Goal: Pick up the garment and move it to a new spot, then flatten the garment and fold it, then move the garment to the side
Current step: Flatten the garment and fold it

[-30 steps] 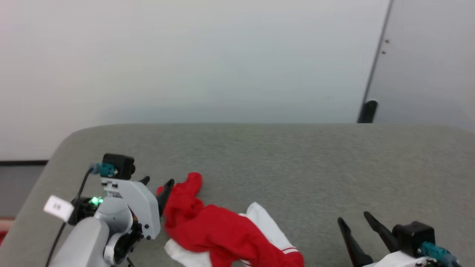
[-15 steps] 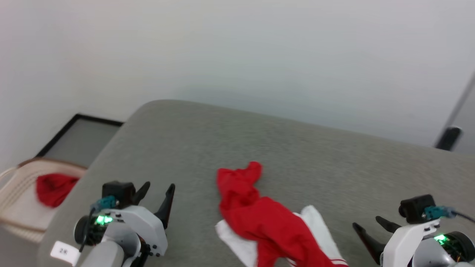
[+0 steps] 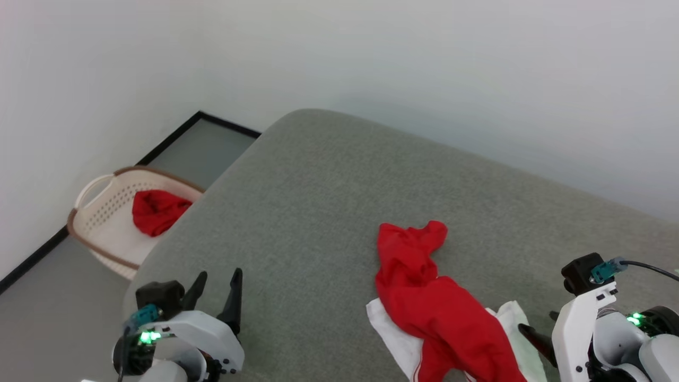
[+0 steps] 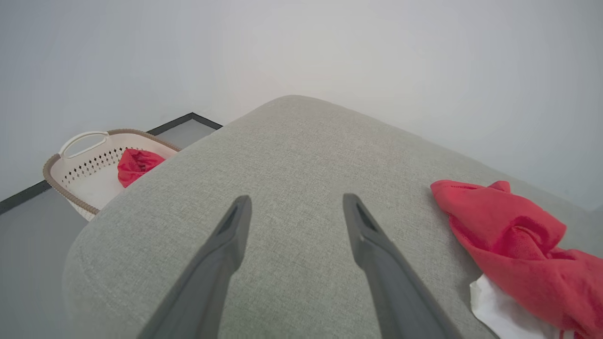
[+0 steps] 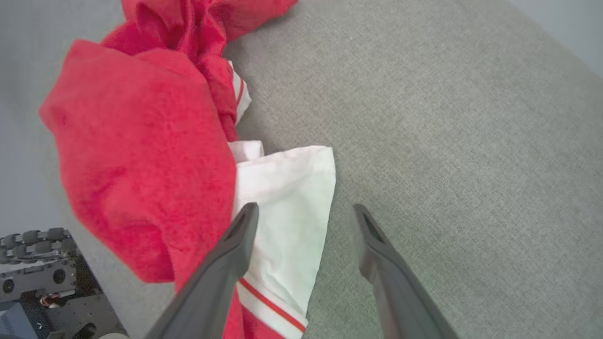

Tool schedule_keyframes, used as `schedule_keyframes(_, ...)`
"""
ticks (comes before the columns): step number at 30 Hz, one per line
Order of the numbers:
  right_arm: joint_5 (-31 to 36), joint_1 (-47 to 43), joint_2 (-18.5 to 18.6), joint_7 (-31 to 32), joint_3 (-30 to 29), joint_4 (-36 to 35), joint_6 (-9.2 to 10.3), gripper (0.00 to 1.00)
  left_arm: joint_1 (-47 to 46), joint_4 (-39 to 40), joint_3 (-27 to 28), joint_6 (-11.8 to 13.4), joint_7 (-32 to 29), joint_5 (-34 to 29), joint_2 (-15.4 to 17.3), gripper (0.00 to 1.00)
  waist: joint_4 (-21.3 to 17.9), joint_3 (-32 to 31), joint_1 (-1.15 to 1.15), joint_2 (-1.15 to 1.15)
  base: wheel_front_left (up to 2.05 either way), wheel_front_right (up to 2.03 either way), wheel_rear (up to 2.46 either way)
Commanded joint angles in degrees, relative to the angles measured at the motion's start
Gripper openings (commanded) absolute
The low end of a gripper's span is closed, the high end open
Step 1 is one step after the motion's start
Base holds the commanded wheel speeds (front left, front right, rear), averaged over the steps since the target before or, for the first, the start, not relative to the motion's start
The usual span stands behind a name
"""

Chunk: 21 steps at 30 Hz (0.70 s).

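The left gripper (image 4: 297,200) hangs with its two dark fingers spread wide and nothing between them, over bare grey upholstered surface (image 3: 329,212). To its right, well apart from it, lies the garment (image 3: 424,297), a crumpled red T-shirt with white sleeves and one twisted red end pointing toward the far edge. Ahead of the fingers the cover runs bare up to the far rounded edge by the wall. To the gripper's left the surface falls away at a rounded corner. Past that edge a cream perforated laundry basket (image 3: 90,185) with a brown rim stands on the floor against the wall, and a red cloth (image 3: 156,209) is bunched inside it.

The right gripper (image 5: 306,209) is likewise spread and empty. Its finger on the garment's side crosses a white sleeve with red stripe trim. Whether the tip touches the cloth cannot be judged from the right wrist view. Its other finger stands over bare grey cover, with open fabric stretching ahead and to the right. Beyond the sleeve the red bulk is heaped, and past that part of the robot's base (image 5: 33,282) shows.
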<state>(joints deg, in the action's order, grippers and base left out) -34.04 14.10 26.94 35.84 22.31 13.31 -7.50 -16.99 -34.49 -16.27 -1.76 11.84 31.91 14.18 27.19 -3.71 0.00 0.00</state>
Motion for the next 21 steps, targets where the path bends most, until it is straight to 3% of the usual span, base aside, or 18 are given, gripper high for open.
schedule_keyframes(1, 0.65, 1.17, 0.19, 0.44, 0.36, 1.46, -0.02, 1.00, 0.32, -0.55, 0.46, 0.21, 0.64, 0.49, -0.41, 1.00, 1.81, 1.94, 0.00, 0.00, 0.00, 0.00, 0.00)
schedule_keyframes(16, -3.20, 6.01, -1.54, 6.61, 5.81, 15.30, 0.01, 1.00, 1.05, -2.82, 2.21, -0.54, 2.89, 2.09, -2.96, 1.00, 3.11, 3.90, 0.00, 0.00, 0.00, 0.00, 0.00)
schedule_keyframes(17, -3.59, 6.09, -1.85, 6.75, 6.09, 16.35, 0.01, 0.41, 0.96, -2.90, 2.29, -0.48, 2.96, 2.03, -2.94, 1.00, 3.13, 3.93, 0.00, 0.00, 0.00, 0.00, 0.00)
schedule_keyframes(18, -3.80, 6.31, -2.07, 7.24, 6.79, 17.09, 0.01, 0.00, 0.83, -3.01, 2.38, -0.44, 3.02, 2.00, -3.00, 1.00, 3.15, 3.95, 0.00, 0.00, 0.00, 0.00, 0.00)
schedule_keyframes(21, -4.81, 6.96, -2.18, 6.92, 8.88, 18.46, -0.01, 0.00, 0.56, -3.23, 2.68, -0.85, 3.11, 2.55, -3.40, 1.00, 3.11, 3.91, 0.00, 0.00, 0.00, 0.00, 0.00)
